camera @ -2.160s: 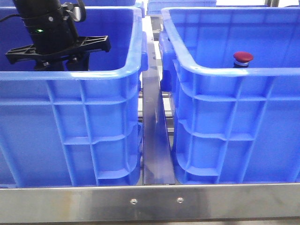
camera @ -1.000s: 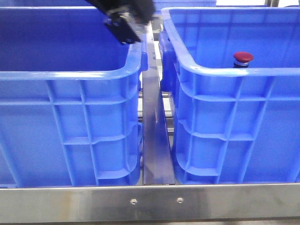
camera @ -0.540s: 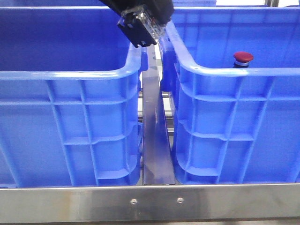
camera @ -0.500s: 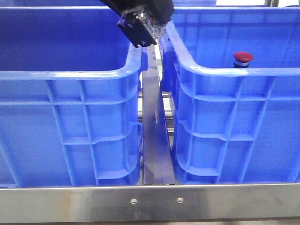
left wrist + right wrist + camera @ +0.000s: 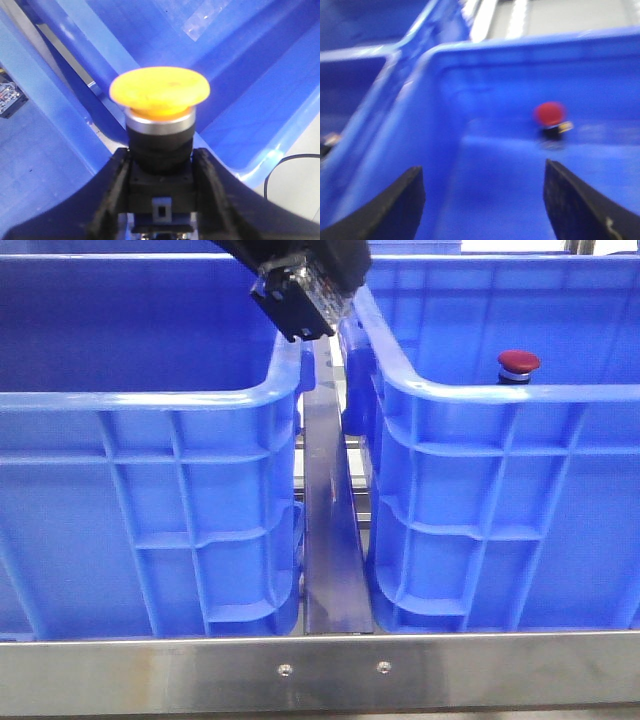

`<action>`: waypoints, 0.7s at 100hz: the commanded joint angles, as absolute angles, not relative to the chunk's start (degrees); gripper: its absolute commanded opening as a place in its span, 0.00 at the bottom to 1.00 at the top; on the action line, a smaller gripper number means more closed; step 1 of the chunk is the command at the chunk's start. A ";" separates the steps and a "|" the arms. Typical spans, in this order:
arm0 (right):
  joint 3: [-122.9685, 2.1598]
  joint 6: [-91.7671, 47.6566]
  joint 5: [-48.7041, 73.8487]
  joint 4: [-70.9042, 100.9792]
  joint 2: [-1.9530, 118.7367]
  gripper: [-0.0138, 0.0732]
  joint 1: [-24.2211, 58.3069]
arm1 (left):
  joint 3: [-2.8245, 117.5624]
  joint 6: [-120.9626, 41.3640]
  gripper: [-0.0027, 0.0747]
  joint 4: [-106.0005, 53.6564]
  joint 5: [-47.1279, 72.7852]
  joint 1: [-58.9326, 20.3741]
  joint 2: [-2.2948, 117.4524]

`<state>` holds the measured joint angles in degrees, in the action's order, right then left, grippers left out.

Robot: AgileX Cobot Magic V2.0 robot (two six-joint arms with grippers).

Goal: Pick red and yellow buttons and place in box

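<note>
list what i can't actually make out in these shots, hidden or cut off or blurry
- Front view: the left claw is cut off by the top edge, and the yellow button cannot be picked out in it.
- Front view: the right crate's near wall hides the red button's base and the floor.
- Right wrist view: motion blur smears the red button; the right claw shows only its fingertips.

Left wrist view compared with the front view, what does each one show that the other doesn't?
Only the left wrist view shows the yellow-orange round-capped push button with its silver collar, clamped by its black body in the left gripper. Only the front view shows the dark red mushroom-capped push button standing inside the right-hand blue plastic crate, plus the metal front rail. Both show blue crate walls and the left gripper.
</note>
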<state>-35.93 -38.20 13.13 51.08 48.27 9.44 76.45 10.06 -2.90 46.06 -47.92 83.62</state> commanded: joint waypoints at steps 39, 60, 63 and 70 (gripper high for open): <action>-60.03 -34.14 50.77 74.68 69.43 0.76 9.21 | 77.97 10.18 0.11 -3.62 43.19 -48.38 81.27; -62.20 -33.26 55.05 76.33 76.83 0.76 9.49 | 77.97 10.18 0.11 -3.62 43.19 -48.38 81.27; -62.20 -33.26 55.05 76.55 77.62 0.76 9.79 | 77.97 10.18 0.11 -3.62 43.19 -48.38 81.27; -62.20 -33.26 55.05 76.56 78.71 0.76 10.68 | 77.97 10.18 0.11 -3.62 43.19 -48.38 81.27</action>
